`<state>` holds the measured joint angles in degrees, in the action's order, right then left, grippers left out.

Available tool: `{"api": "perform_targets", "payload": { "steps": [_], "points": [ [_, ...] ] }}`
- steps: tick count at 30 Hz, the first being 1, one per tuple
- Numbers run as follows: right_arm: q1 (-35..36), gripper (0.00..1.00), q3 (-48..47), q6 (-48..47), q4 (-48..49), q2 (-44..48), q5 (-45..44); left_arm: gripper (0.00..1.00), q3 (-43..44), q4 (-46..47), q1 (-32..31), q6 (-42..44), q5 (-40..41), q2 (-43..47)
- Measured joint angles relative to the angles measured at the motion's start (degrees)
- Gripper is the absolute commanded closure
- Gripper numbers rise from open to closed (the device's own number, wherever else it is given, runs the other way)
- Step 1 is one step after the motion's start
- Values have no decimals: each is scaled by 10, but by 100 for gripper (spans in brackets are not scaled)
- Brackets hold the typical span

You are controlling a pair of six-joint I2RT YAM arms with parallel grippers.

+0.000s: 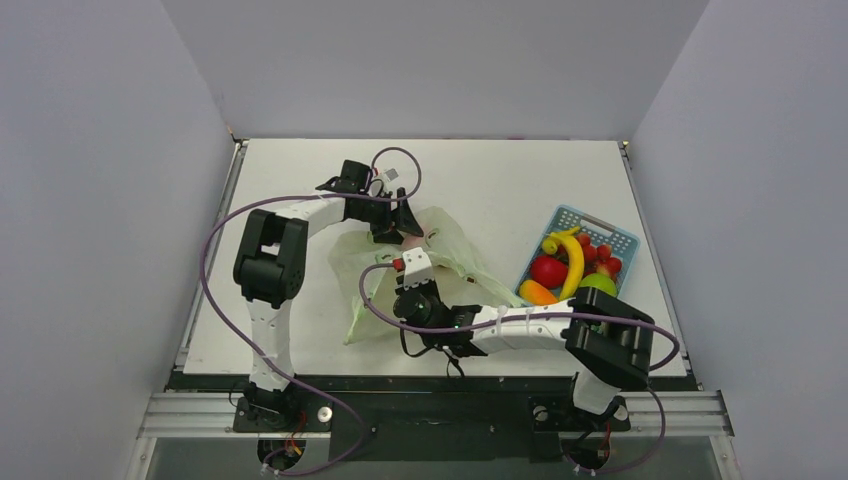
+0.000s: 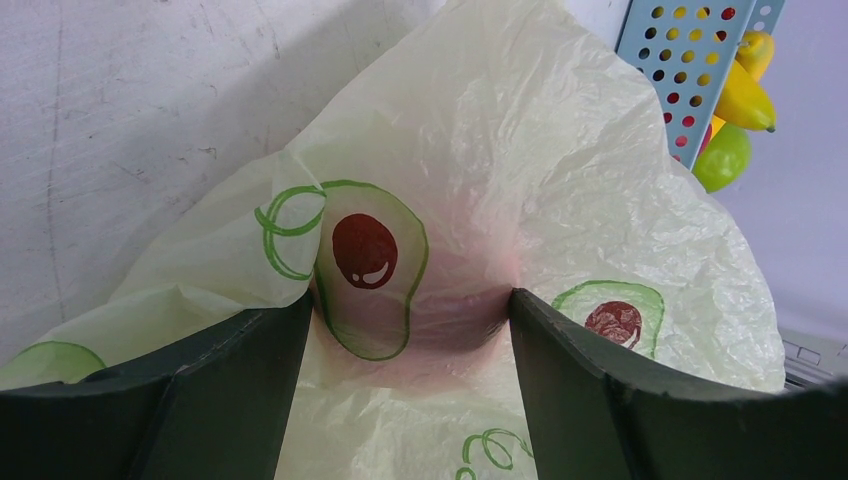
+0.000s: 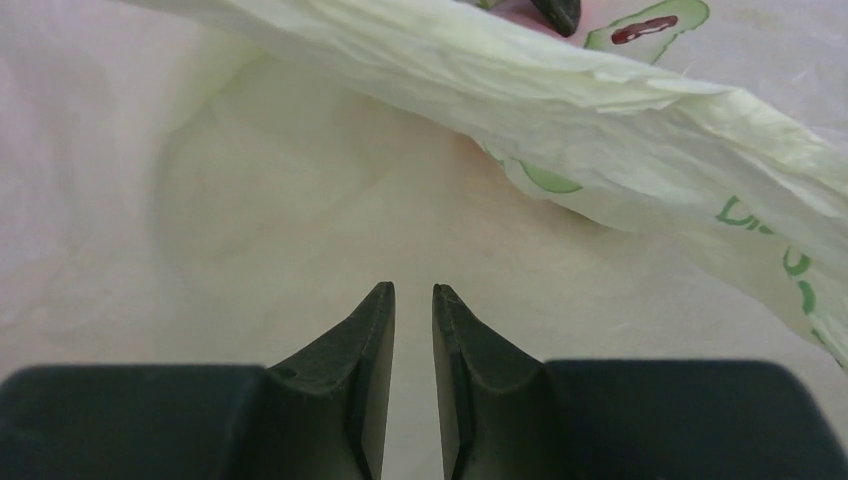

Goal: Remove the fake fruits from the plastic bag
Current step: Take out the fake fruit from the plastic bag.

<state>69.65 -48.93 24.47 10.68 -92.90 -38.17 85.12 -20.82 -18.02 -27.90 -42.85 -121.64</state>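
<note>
The plastic bag (image 1: 440, 255) is lying crumpled at the centre of the white counter (image 1: 500, 180) in the overhead view, with both arms meeting over it. It is showing as a thin, crinkly, translucent sheet of pale yellow-green. It is printed with green-outlined avocado halves (image 2: 365, 260), each carrying a glossy brown-red pit.

In the left wrist view the bag (image 2: 520, 150) is rising in a tent-like peak toward the left gripper (image 2: 410, 310). That gripper's dark fingers (image 2: 250, 380) are standing wide apart and clasping a bulge of film that is filling the gap between them. A faint pink tint is showing through the plastic there; what is causing it cannot be told.

The right gripper (image 1: 414, 262) is reaching in from the lower right of the overhead frame. In its own wrist view the right gripper (image 3: 412, 292) is sitting low at centre, its fingers (image 3: 365, 340) drawn almost together with only a thin slit between them and nothing pinched. Pale, pink-tinged film is spreading all around them, and a lifted fold of the bag (image 3: 500, 70) is crossing the top of the frame.

The fake fruits (image 1: 560, 268) are resting at the right of the overhead view, heaped in a blue lattice basket (image 1: 625, 240) right next to the bag. A yellow banana (image 1: 572, 260), a red round fruit (image 1: 548, 270), a green one (image 1: 598, 283) and an orange one (image 1: 537, 292) are showing, all small and glossy. The basket (image 2: 690, 60) is also appearing at the upper right of the left wrist view.
</note>
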Motion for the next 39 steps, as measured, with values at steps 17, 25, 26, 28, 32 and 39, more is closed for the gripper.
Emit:
{"api": "perform_targets", "payload": {
  "steps": [17, 25, 26, 28, 32, 39],
  "points": [
    [-69, 78, -58, 18, 18, -146, -94, 33, 5, 5, -8, -18, -27, -14],
    [-112, 62, -80, -38, 52, -165, -100, 34, 11, 5, -25, -19, -30, -19],
    [-115, 60, -83, -47, 57, -165, -99, 34, 12, 5, -24, -19, -30, -19],
    [-120, 52, -84, -63, 67, -165, -91, 34, 12, 5, -24, -20, -31, -20],
    [-136, 40, -90, -84, 78, -165, -61, 34, 14, 7, -24, -21, -35, -22],
    [-167, 34, -108, -109, 94, -174, -8, 34, 14, 7, -24, -21, -36, -22]
  ]
}}
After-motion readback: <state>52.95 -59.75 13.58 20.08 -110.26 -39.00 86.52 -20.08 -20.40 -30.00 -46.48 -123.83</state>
